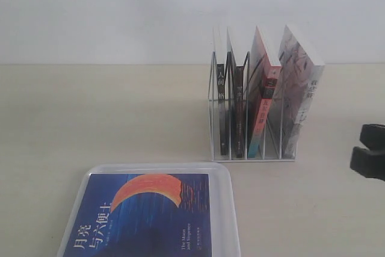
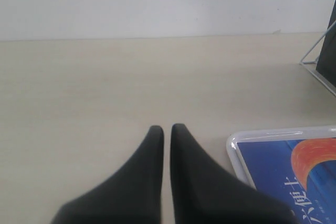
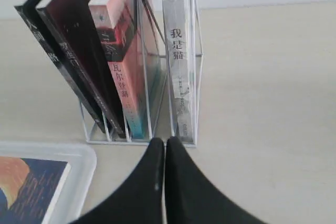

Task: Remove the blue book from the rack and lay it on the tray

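1. Since the dark blue paperback with the orange crescent (image 1: 144, 215) already lies flat in the large white plastic tray (image 1: 156, 167), I see little left but retreat
2. My right gripper (image 3: 165, 142), clenched on nothing, sits just before the white wire rack (image 3: 198, 56); a forward drift could tip its leaning books (image 3: 79, 51)
3. My left gripper (image 2: 167, 129), likewise closed empty, hangs near the tray rim and could nudge it

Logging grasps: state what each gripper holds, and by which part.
Nothing held: the left gripper and right gripper are shut, empty; the blue book lies on the tray.
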Robot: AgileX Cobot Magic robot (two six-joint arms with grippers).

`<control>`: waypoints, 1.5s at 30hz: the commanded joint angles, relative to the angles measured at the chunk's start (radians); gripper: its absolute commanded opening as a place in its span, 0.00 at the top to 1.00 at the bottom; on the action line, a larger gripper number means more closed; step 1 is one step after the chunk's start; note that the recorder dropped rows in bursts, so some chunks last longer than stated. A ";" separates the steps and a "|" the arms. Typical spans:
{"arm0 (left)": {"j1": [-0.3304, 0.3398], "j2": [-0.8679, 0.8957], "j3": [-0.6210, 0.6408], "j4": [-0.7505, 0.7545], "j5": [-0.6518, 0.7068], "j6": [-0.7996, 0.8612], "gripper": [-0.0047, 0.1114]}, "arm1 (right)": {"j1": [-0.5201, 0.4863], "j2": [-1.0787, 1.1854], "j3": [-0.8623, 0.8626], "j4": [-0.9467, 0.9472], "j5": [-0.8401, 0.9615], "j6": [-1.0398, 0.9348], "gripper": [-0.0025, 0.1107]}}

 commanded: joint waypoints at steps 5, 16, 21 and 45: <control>0.002 -0.003 0.004 0.000 -0.005 -0.007 0.92 | -0.329 -0.482 0.182 -0.020 -0.233 0.016 0.98; 0.002 -0.003 0.004 0.000 -0.005 -0.007 0.92 | -0.425 -0.678 0.266 -0.016 -0.327 0.016 0.98; 0.002 -0.003 0.004 0.000 -0.005 -0.007 0.92 | -0.425 -0.678 0.292 0.011 -0.375 0.016 0.98; 0.002 -0.003 0.004 0.000 -0.005 -0.007 0.92 | -0.425 -0.680 0.292 1.490 -0.182 -1.471 0.98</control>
